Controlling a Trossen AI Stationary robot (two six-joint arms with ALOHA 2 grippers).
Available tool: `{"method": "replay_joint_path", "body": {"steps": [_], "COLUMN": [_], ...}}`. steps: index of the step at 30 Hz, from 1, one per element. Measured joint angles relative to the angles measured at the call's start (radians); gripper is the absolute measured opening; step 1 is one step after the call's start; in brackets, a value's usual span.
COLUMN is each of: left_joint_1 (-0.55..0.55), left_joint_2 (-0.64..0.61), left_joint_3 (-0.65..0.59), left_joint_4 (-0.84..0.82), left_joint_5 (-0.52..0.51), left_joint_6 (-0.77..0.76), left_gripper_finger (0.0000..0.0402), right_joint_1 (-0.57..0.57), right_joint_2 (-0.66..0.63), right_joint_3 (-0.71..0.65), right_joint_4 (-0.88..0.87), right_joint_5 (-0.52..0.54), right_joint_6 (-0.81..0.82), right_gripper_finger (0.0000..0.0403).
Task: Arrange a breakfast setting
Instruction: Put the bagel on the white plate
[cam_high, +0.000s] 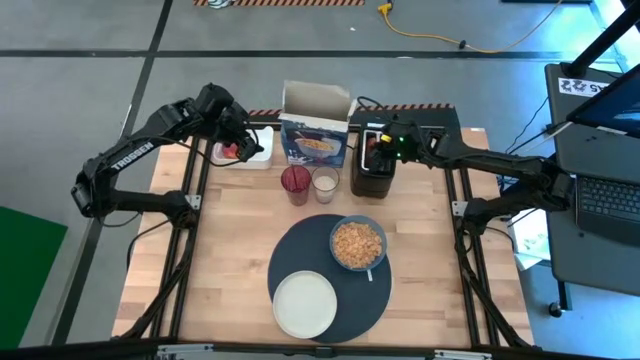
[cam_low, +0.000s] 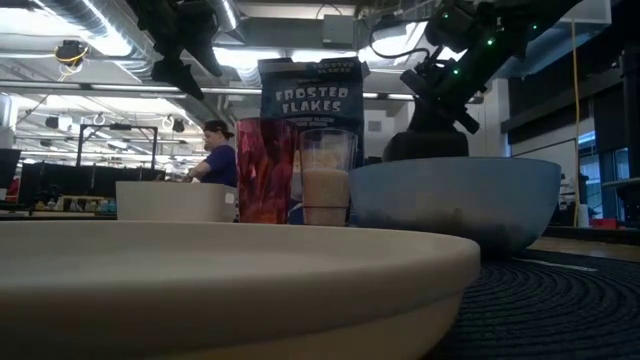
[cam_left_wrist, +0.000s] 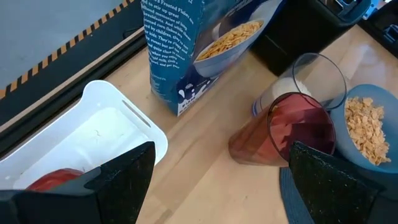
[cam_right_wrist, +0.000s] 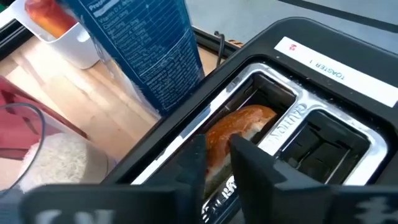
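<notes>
A dark blue-grey placemat (cam_high: 345, 300) lies at the table's near middle. On it sit a light-blue bowl (cam_high: 357, 243) of cereal flakes and a white plate (cam_high: 305, 303). A red apple (cam_left_wrist: 53, 180) lies in a white tray (cam_left_wrist: 93, 130) at the far left. My left gripper (cam_high: 240, 143) hovers open above that tray. A toasted round (cam_right_wrist: 242, 124) stands in the left slot of a black toaster (cam_high: 374, 168). My right gripper (cam_right_wrist: 219, 165) is over the toaster, its fingers closed on the round. I cannot make out the gold spoon. My right gripper pinches the toasted round's upper edge (cam_right_wrist: 217, 146) between its two fingers, at the end nearer the wrist. The fingers come from above, slanting down into the slot. The round stands on edge, its lower part still inside the toaster slot.
A blue cereal box (cam_high: 315, 125) stands open at the far middle, left of the toaster. A red cup (cam_high: 295, 184) and a clear glass (cam_high: 325, 183) stand in front of it. A laptop (cam_high: 600, 190) sits on a side stand at the right.
</notes>
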Motion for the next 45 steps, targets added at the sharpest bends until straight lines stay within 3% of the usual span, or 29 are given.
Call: {"method": "replay_joint_path", "body": {"steps": [5, 14, 25, 33, 45], "left_joint_1": [0.000, 0.000, 0.000, 0.000, 0.000], "left_joint_2": [0.000, 0.000, 0.000, 0.001, 0.001], "left_joint_3": [0.000, 0.000, 0.000, 0.000, 0.000], "left_joint_4": [0.000, 0.001, 0.001, 0.002, 0.001], "left_joint_5": [0.000, 0.000, 0.000, 0.000, 0.033], "left_joint_6": [0.021, 0.026, 0.037, 0.053, 0.054], "left_gripper_finger": [0.0355, 0.0355, 0.0355, 0.0355, 0.0355], "right_joint_1": [0.000, 0.000, 0.025, 0.168, 0.503], "right_joint_2": [0.000, 0.000, 0.000, 0.000, 0.093], "right_joint_3": [0.000, 0.144, 0.448, 0.625, 0.637], "right_joint_4": [0.003, -0.146, -0.425, -0.526, -0.458], "right_joint_5": [-0.006, -0.016, -0.048, -0.028, -0.008], "right_joint_6": [-0.014, -0.127, -0.309, -0.352, -0.353], "right_gripper_finger": [0.0012, 0.0008, 0.0005, 0.0004, 0.0002]}}
